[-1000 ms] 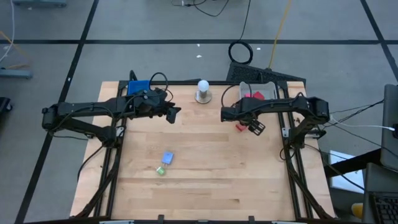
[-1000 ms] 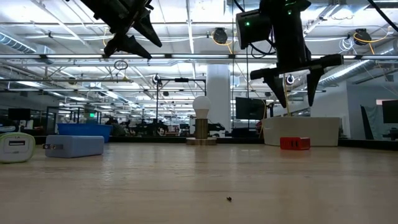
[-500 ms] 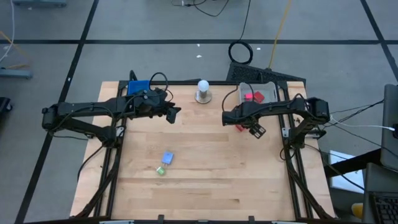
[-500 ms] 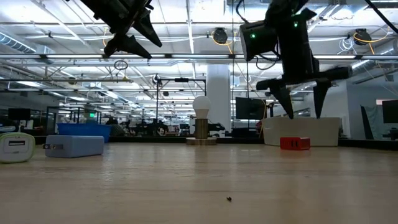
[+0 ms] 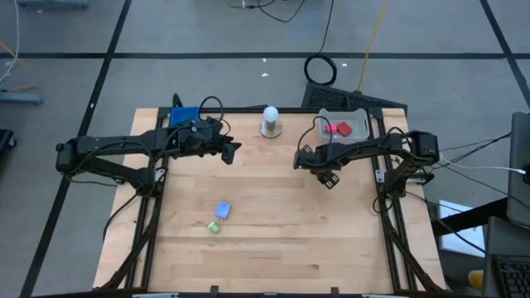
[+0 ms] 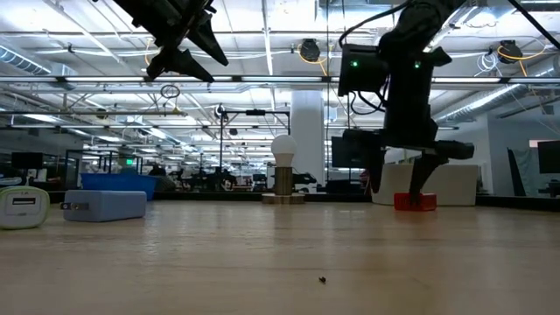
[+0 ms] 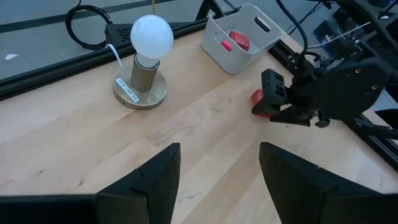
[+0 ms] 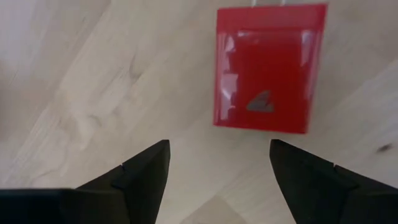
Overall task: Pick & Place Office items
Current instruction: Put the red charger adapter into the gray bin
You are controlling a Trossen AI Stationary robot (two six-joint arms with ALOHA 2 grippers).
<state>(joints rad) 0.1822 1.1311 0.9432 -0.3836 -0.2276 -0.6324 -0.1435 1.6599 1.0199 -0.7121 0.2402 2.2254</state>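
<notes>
Right gripper (image 5: 328,175): low over the right half of the bench (image 5: 273,240), near the grey tray; in the low view its fingers (image 6: 423,179) reach down almost to the wood; fingers parted, holding nothing; the wrist view shows both dark fingertips with bare wood between them.
Red block on the bench (image 8: 268,68): flat on the wood just ahead of the right gripper's spread fingers, not touching them; in the low view it sits at the foot of the right gripper (image 6: 415,201); from the left wrist it shows partly behind that gripper (image 7: 260,102).
Left gripper (image 5: 231,152): raised over the far left part of the bench, well apart from the pieces; fingers (image 7: 155,177) parted about halfway, nothing between them.
Grey tray (image 5: 359,116): at the far right edge of the bench; red pieces (image 5: 338,128) lie inside it.
Light-blue block (image 5: 223,210): on the near left-centre of the bench, well apart from both grippers; a small green bit (image 5: 214,226) lies just beside it.
Blue tray (image 5: 184,115): at the far left corner of the bench.
White ball on a round base (image 5: 270,121): upright at the far middle of the bench, between the two arms.
</notes>
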